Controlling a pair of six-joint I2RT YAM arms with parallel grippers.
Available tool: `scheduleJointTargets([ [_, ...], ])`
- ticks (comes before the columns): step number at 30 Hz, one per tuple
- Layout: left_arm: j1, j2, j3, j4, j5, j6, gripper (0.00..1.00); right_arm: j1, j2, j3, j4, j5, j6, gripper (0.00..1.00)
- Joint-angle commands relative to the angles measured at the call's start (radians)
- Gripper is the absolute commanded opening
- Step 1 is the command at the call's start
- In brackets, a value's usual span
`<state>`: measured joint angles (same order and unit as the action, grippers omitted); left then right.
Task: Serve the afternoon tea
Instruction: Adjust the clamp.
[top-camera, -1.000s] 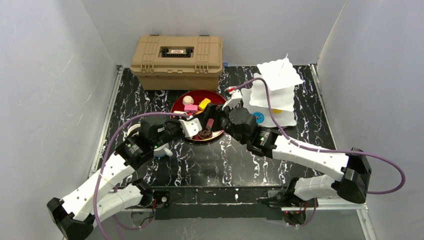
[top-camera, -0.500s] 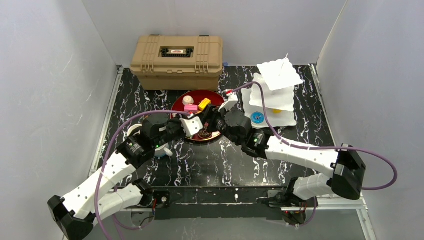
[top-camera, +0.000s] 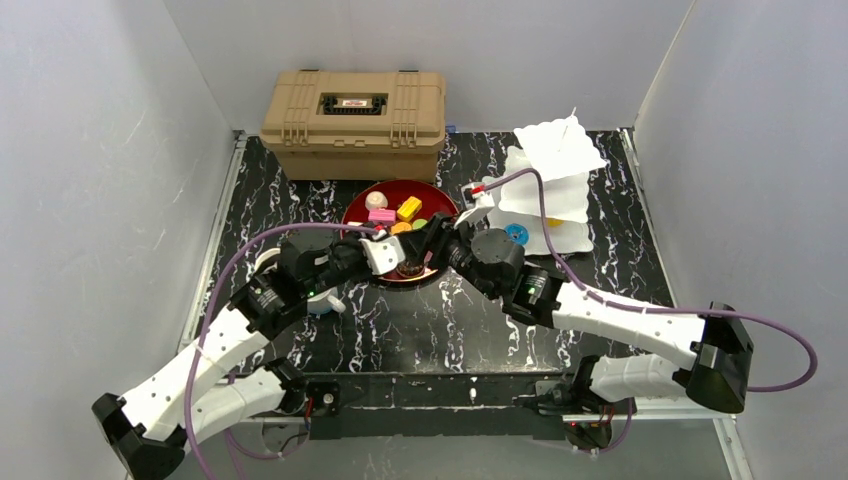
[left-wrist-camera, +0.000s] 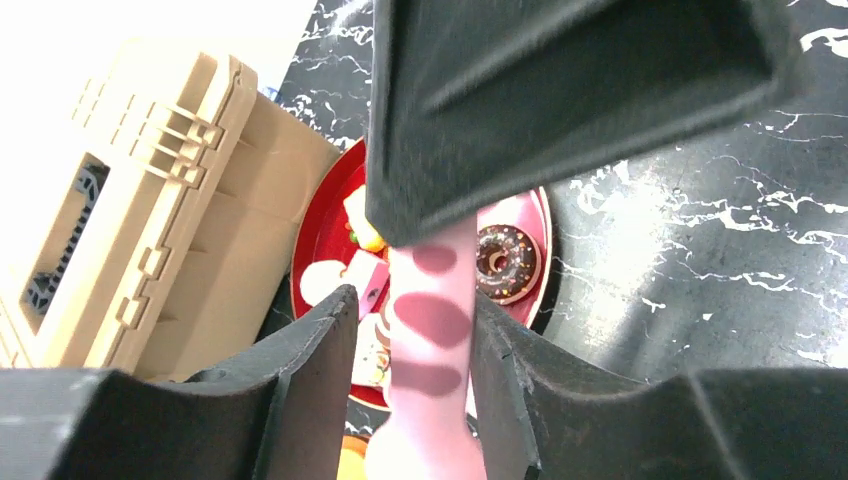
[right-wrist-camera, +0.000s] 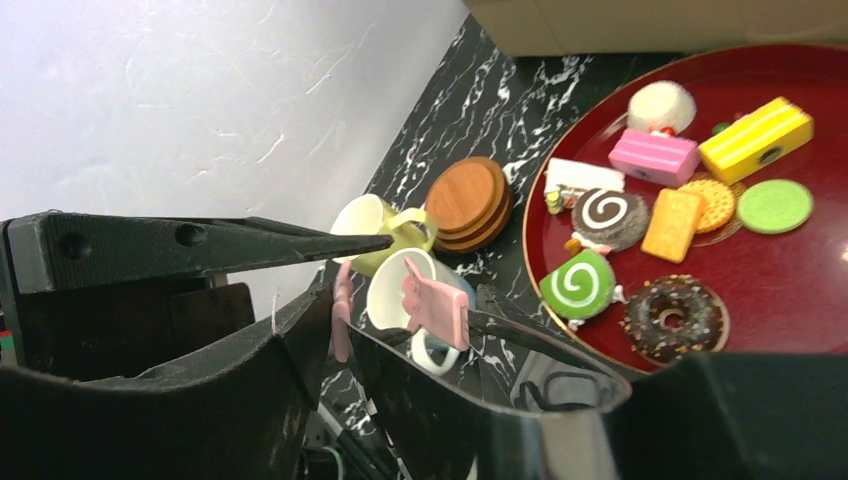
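Black marble veined with white covers the table (top-camera: 440, 335), and both arms reach to the near rim of the red plate (top-camera: 440, 203). Over that rim the left gripper (left-wrist-camera: 415, 300) has its jaws apart around a pink-tipped arm of the tongs (left-wrist-camera: 430, 345). The strip lies against one finger, with a gap on its other side. The right gripper (right-wrist-camera: 340, 310) is at the same rim, its fingers wide apart with a pink piece against each; whether they pinch them I cannot tell. The tan toolbox (top-camera: 352, 135) behind the plate carries a lid label (top-camera: 352, 103) too small to read. The right wrist view plainly shows the pale yellow mug (right-wrist-camera: 372, 225), white mug (right-wrist-camera: 400, 290) and brown coasters (right-wrist-camera: 468, 203) left of the plate, largely hidden from above by the left arm. It also shows a chocolate donut (right-wrist-camera: 674, 317) at the plate's near rim. Only the top view shows the white tiered stand (top-camera: 548, 175) right of the plate, with a blue donut (top-camera: 516, 234) on it.
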<state>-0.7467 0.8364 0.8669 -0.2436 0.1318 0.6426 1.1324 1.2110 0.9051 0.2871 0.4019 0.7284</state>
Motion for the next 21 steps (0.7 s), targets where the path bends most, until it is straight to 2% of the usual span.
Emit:
scheduleJointTargets([
  [1, 0.009, -0.042, 0.032, -0.049, -0.015, 0.008, 0.43, -0.003, -0.06, 0.035, -0.008, 0.06, -0.083, 0.38],
  [5, 0.01, -0.07, 0.013, -0.077, -0.012, 0.023, 0.39, -0.003, -0.071, 0.048, -0.028, 0.055, -0.106, 0.38],
  [9, 0.01, -0.051, 0.025, -0.081, -0.001, 0.014, 0.27, -0.003, -0.059, 0.041, -0.014, 0.031, -0.09, 0.39],
  [11, 0.009, -0.033, 0.038, -0.087, 0.019, 0.0, 0.27, -0.003, -0.051, 0.035, 0.008, 0.019, -0.085, 0.41],
  [14, 0.01, -0.015, 0.053, -0.111, 0.062, -0.007, 0.33, -0.003, -0.036, 0.046, 0.012, -0.004, -0.076, 0.41],
  [19, 0.01, -0.002, 0.055, -0.112, 0.074, 0.012, 0.51, -0.003, -0.023, 0.056, 0.012, -0.035, -0.067, 0.41],
  [20, 0.009, -0.002, 0.055, -0.113, 0.077, 0.016, 0.52, -0.003, -0.021, 0.055, 0.013, -0.041, -0.065, 0.41],
  [21, 0.01, -0.002, 0.054, -0.114, 0.08, 0.022, 0.48, -0.003, -0.02, 0.057, 0.014, -0.045, -0.064, 0.41],
])
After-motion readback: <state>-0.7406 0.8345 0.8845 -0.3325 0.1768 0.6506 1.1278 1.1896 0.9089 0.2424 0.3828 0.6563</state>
